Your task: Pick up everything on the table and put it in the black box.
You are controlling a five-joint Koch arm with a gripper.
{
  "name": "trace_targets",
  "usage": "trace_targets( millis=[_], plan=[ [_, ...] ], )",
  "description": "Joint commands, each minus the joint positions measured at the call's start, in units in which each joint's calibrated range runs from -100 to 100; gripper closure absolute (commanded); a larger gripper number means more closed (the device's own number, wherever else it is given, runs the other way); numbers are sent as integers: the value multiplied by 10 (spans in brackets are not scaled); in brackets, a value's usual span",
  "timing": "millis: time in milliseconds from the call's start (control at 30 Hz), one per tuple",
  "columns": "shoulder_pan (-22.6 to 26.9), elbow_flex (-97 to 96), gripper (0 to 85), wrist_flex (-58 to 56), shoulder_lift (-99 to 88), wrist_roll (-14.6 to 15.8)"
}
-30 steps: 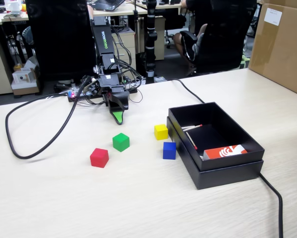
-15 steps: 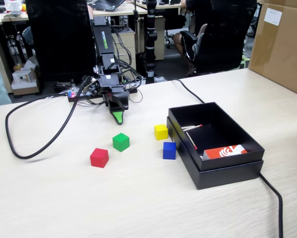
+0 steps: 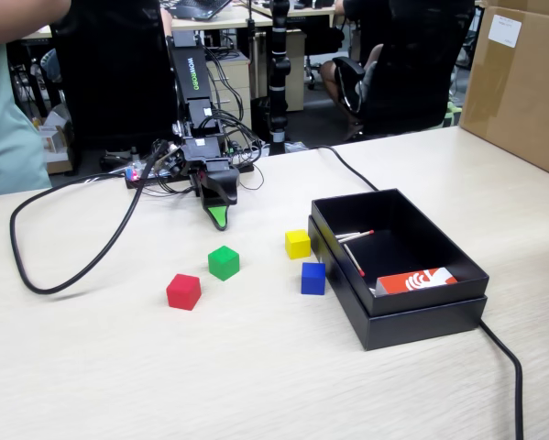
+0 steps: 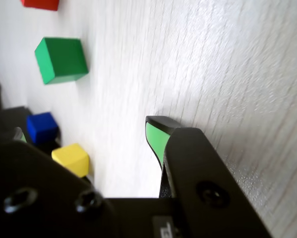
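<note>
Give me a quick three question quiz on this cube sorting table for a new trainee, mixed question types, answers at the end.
1. True or false: the small red cube already lies inside the shallow matte black cardboard box.
2. Multiple choice: which cube sits nearest the hand in the fixed view? A) small blue cube B) small green cube C) small yellow cube
3. Fill in: the box holds a red-and-white card and thin red-tipped ____.

Key: 1 false; 2 B; 3 sticks.
</note>
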Motion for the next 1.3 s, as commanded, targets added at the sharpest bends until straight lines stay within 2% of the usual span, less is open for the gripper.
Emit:
trace_targets(
  millis=[0,200,400,600,967,1167,1267],
  plan=[
    [-13,75,382,-127,3,8],
    [-34,267,380,-283,64,12],
    [-58,481,379,-371,268,12],
    [-84,697,382,-394,524,10],
    [-91,918,383,-429,855,16],
    [-91,931,412,-430,910,19],
    [-91,941,464,-442,942,24]
  ],
)
